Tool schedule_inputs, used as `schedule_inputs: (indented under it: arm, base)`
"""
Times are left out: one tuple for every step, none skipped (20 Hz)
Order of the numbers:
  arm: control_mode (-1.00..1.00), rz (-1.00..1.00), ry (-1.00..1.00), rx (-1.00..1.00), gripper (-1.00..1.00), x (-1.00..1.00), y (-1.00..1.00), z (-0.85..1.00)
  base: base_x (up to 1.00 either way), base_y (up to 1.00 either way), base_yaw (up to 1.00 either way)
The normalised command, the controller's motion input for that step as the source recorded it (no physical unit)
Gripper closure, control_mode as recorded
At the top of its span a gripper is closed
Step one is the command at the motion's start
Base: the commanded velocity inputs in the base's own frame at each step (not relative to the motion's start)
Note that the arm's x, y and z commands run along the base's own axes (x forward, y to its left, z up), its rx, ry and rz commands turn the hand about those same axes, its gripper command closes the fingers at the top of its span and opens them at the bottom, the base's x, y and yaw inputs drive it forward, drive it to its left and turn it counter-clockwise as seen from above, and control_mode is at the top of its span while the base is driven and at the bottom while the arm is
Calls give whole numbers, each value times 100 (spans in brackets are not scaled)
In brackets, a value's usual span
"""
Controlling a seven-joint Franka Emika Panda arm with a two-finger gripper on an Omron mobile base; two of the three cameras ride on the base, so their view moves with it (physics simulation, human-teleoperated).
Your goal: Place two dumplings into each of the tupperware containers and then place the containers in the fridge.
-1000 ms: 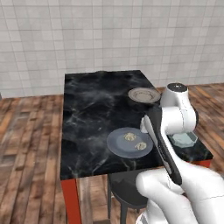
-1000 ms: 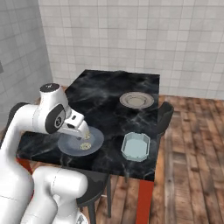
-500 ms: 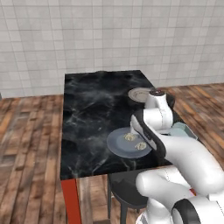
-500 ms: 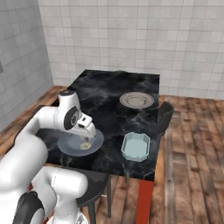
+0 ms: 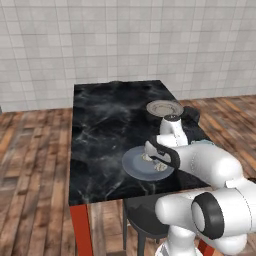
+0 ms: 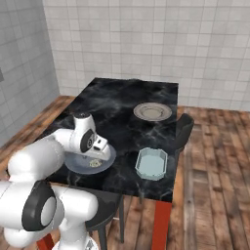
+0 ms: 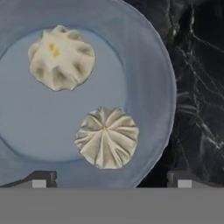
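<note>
Gripper (image 7: 109, 178) was wide open, empty, above the lower-centre dumpling (image 7: 106, 137) on blue-grey plate (image 7: 148, 65); descend straight, straddle it.

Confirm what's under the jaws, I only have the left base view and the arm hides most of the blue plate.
Observer: Two dumplings on the blue-grey plate. The nearer dumpling lies below the open jaws of the gripper, nothing gripped yet.
Operator: Second one?
Observer: The other dumpling lies further in on the same plate, apart from the first.
Operator: Where's a container? I barely see one behind the arm.
Observer: One tupperware container stands to the plate's right near the table edge, in the right base view. It looks empty.
</note>
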Motion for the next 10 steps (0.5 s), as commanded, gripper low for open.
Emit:
schedule_inputs:
  arm:
    - [-100, 0, 10, 0, -100, 16, 0, -24]
    - [-100, 0, 9, 0, -100, 21, 0, -29]
    - [-100, 0, 10, 0, -100, 12, 0, -26]
    - [-100, 0, 10, 0, -100, 19, 0, -31]
    - [-100, 0, 11, 0, -100, 14, 0, -26]
    - [-100, 0, 13, 0, -100, 16, 0, -17]
    - [-100, 0, 10, 0, -100, 19, 0, -24]
    - [-100, 0, 11, 0, -100, 22, 0, -26]
    - [-100, 0, 13, 0, -100, 26, 0, -24]
    - [-100, 0, 13, 0, -100, 26, 0, -20]
  base:
    - [0, 0, 0]
    - [0, 0, 0]
    - [0, 0, 0]
    - [0, 0, 0]
    - [0, 0, 0]
    - [0, 0, 0]
    - [0, 0, 0]
    - [0, 0, 0]
    - [0, 0, 0]
    - [0, 0, 0]
